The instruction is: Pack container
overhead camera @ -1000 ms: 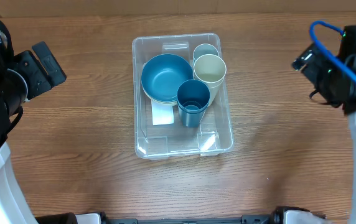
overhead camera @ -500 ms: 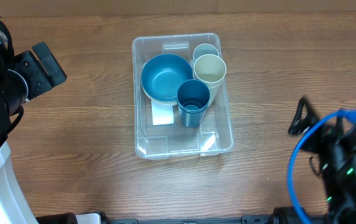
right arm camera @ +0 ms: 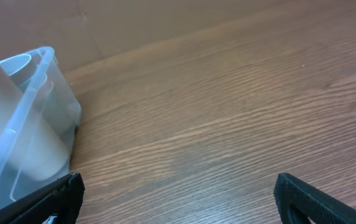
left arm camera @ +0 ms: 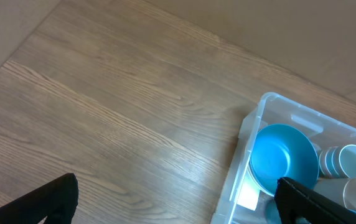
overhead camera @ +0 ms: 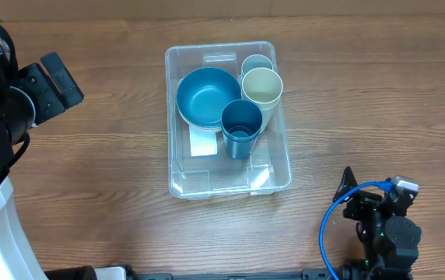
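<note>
The clear plastic container (overhead camera: 277, 167) sits mid-table with a white label (overhead camera: 202, 145) on its base. It holds a blue bowl (overhead camera: 208, 96), a dark blue cup (overhead camera: 241, 124), a cream cup (overhead camera: 262, 87) and a pale blue cup (overhead camera: 257, 63). The container also shows in the left wrist view (left arm camera: 248, 144) and in the right wrist view (right arm camera: 22, 124). My left gripper (left arm camera: 177, 202) is open and empty, high at the table's left. My right gripper (right arm camera: 177, 198) is open and empty, low at the front right, away from the container.
The wooden table (overhead camera: 106, 171) stretches round the container. A blue cable (overhead camera: 333, 222) loops beside my right arm (overhead camera: 382, 225) at the front right. My left arm (overhead camera: 12, 101) hangs over the left edge.
My right arm has swung from the back right down to the front right of the table. The left arm and the container's contents have not moved.
</note>
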{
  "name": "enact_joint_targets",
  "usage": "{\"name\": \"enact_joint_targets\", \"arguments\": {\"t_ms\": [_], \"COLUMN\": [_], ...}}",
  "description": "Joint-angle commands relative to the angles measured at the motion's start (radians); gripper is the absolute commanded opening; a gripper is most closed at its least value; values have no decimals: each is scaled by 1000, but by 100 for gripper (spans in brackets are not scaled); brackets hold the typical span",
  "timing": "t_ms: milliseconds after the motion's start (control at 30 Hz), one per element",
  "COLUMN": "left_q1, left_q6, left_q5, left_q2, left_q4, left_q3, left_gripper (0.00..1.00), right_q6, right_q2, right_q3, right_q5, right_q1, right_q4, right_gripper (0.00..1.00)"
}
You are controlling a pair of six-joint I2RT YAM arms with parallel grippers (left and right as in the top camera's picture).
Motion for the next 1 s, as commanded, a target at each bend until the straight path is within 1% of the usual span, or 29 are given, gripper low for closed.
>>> {"name": "enact_joint_targets", "arguments": {"t_ms": [0, 267, 300, 767, 867, 933, 967], "left_q1": [3, 3, 3, 3, 3, 3, 3], "left_q6": [-10, -10, -10, -10, 25, 24, 24], "left_q5": [6, 6, 6, 5, -11, -46, -35], "left_q2": [-6, -6, -6, -5, -28, -66, -116], "left_q4": [2, 2, 2, 2, 2, 55, 127], "left_q3": [4, 4, 4, 3, -2, -37, -101], "left_gripper": [100, 100, 100, 100, 100, 100, 100], "right_q6": [-8, -4, -4, -4, -4, -4, -4], "right_q2": [-18, -18, -17, -17, -17, -17, -17], "right_q3": [-31, -90, -89, -89, -89, -89, -89], "right_q5": [-8, -8, -8, -8, -8, -8, -8], "right_q1": [-4, -4, -4, -4, -4, -4, -4], "right_q4": [15, -2, -23, -23, -23, -23, -23], "right_gripper": [100, 100, 100, 100, 100, 100, 100]}}
